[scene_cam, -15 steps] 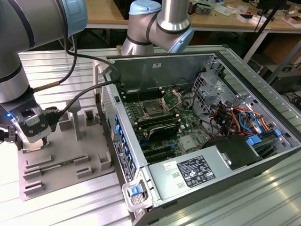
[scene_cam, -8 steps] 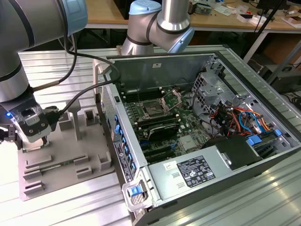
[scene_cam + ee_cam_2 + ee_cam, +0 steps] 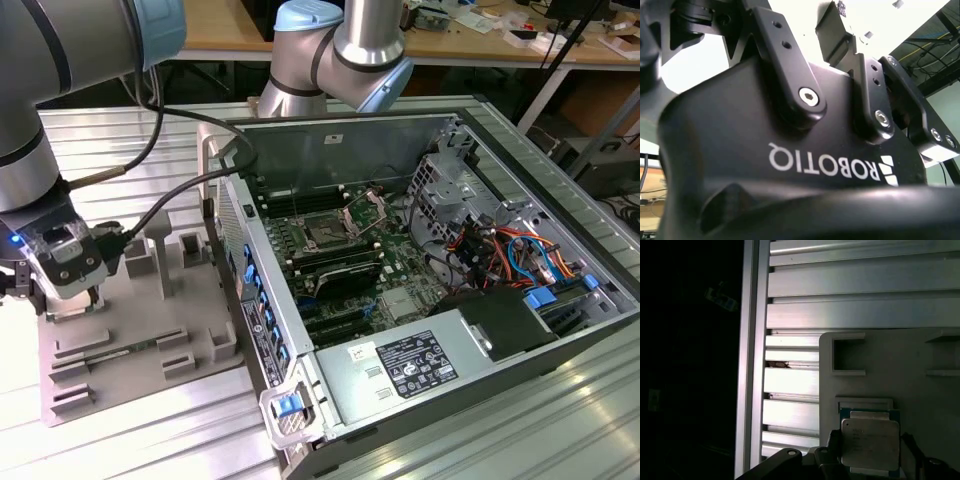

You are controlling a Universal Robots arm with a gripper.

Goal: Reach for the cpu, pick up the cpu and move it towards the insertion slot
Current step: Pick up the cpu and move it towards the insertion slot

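Note:
The cpu (image 3: 870,442) is a small square chip with a pale silvery top and a green rim, lying in a recess of the grey tray (image 3: 910,365). In the first wrist view my gripper (image 3: 871,452) straddles it, with a dark finger (image 3: 834,447) tight against one side and the other finger close on the opposite side. In the exterior view the gripper (image 3: 70,300) is down at the tray (image 3: 130,340) on that view's left. The insertion slot (image 3: 325,234) is a dark square socket with its metal frame raised, inside the open computer case.
The open computer case (image 3: 420,300) fills the exterior view's right, with a side wall (image 3: 255,300) between tray and motherboard. Black cables (image 3: 170,200) hang from the arm. Grey posts and blocks (image 3: 165,255) stand on the tray. Ribbed aluminium table (image 3: 840,310) lies underneath.

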